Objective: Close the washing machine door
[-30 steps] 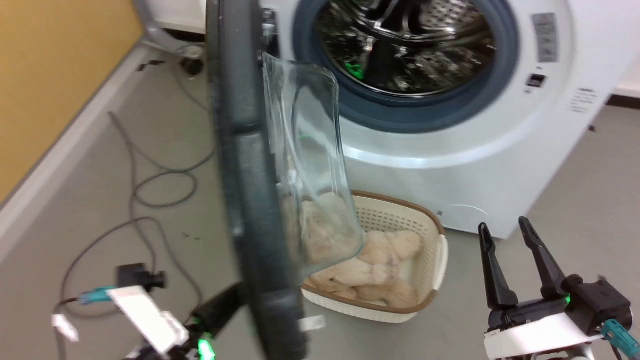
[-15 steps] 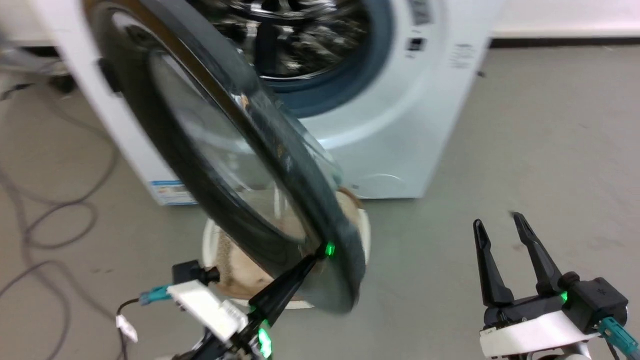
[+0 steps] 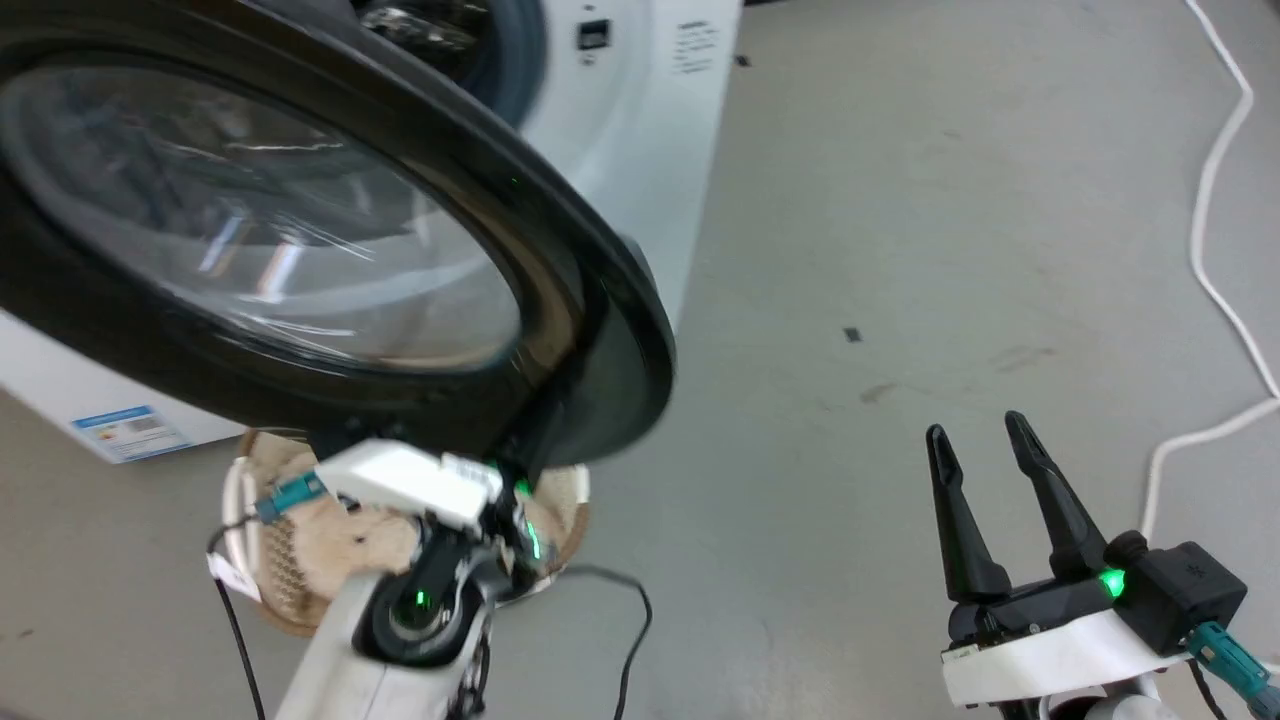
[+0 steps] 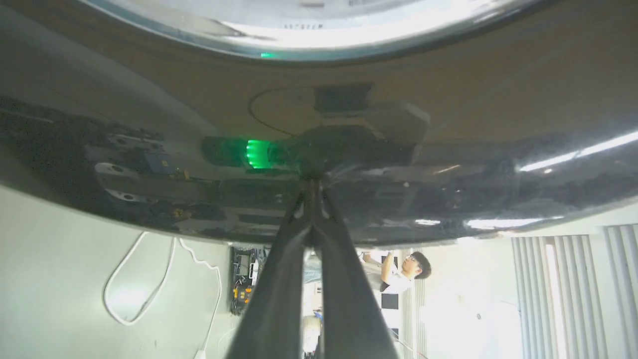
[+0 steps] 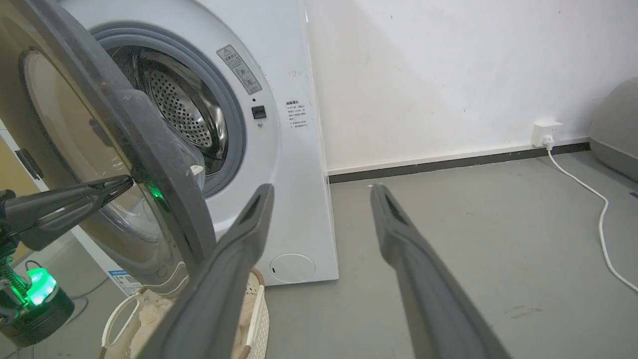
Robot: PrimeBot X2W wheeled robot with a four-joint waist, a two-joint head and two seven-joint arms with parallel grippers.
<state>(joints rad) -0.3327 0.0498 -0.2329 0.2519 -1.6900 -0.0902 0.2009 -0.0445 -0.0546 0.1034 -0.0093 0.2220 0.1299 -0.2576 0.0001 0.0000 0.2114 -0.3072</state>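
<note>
- White steel washer [image 5: 294, 164] stands against the wall with its drum [image 5: 182, 107] exposed. No laundry shows in the part of the drum that can be seen.
- Black-rimmed door [image 3: 600, 330] hangs partway open, angled out over the basket with its glass bowl facing the drum. A wide gap shows at the latch side, so closing looks under way but far from done.
- Pale perforated basket [image 3: 240, 505] sits on the floor beneath the door, just in front of the washer. It holds fluffy beige laundry [image 3: 335, 535].
- Left gripper [image 4: 312, 187], fingers together with nothing between them, presses its tips on the door's glossy outer rim near the free edge. The spot seems chosen for leverage, far from the hinge.
- Right gripper [image 3: 975, 425] hovers over bare floor, fingers apart and empty, well clear of the door's swing.
</note>
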